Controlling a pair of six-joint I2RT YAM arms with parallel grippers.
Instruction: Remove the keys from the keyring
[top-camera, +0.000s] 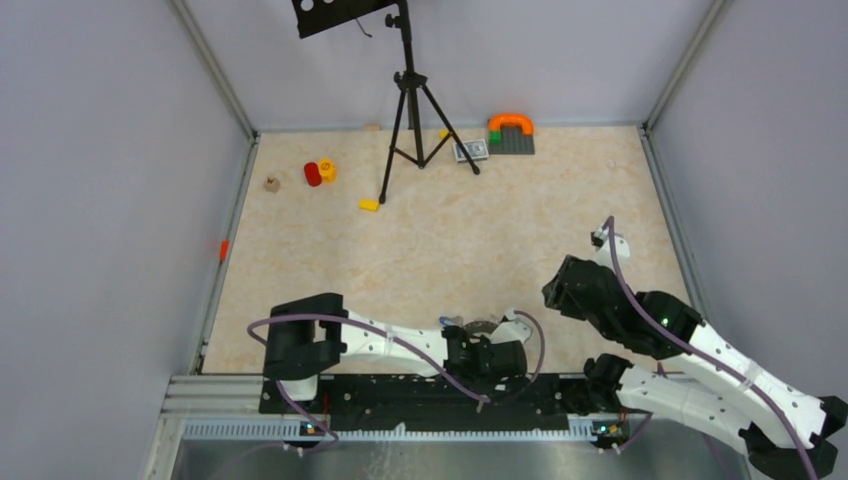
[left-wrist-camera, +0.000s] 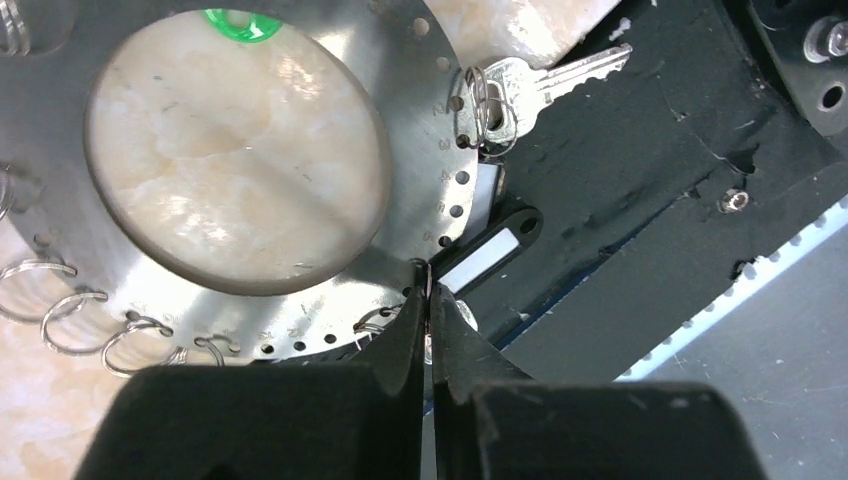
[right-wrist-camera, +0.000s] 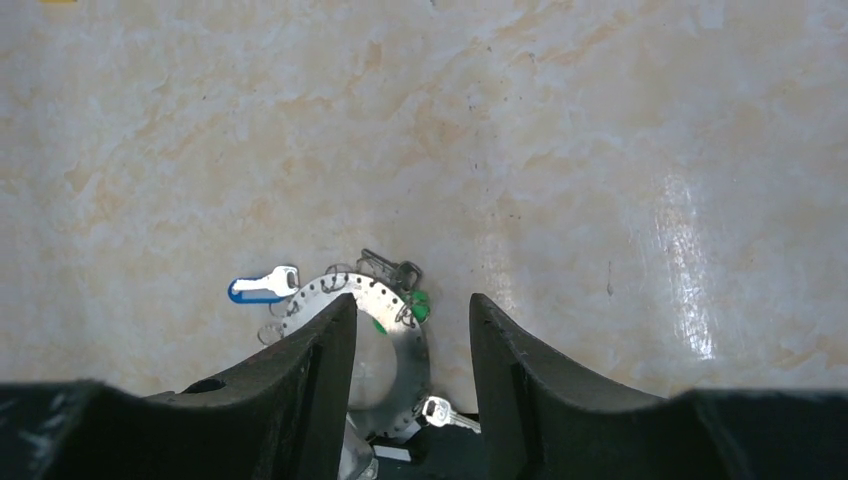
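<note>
**Grey metal keyring at the near tabletop edge, left jaws closed against its rim**

Top view: a beige marbled tabletop (top-camera: 450, 240) is walled in pale grey. The left arm (top-camera: 390, 340) lies along the near edge, reaching to the right. The left jaws sit over the keyring (top-camera: 478, 324), which lies flat close to the black base rail (top-camera: 400, 395). The right arm (top-camera: 720, 355) comes in from the lower right. The right jaws hang over bare tabletop, to the right of the keyring and apart from it. At the far side are a black tripod (top-camera: 410, 110), an orange arch on a grey block (top-camera: 511, 130), and small red and yellow toys (top-camera: 318, 172).

Left wrist view: the keyring (left-wrist-camera: 420, 150) fills the upper left, a wide flat disc with a big central hole and tiny holes round its rim. The left jaws are pressed together, tips touching the rim's outer edge. Whether they pinch anything cannot be told. A silver key (left-wrist-camera: 545, 82) hangs from a small wire loop on the rim and lies over the rail. A black tag (left-wrist-camera: 492, 248) with a white label lies just beside the tips. Thin wire loops (left-wrist-camera: 68, 305) line the lower left rim.

Right wrist view: the right jaws are spread and hold nothing. The keyring (right-wrist-camera: 400, 350) shows in the gap, with a blue-tagged key (right-wrist-camera: 258, 289) to its left and a green tag (right-wrist-camera: 421, 306) at its upper edge.
</note>
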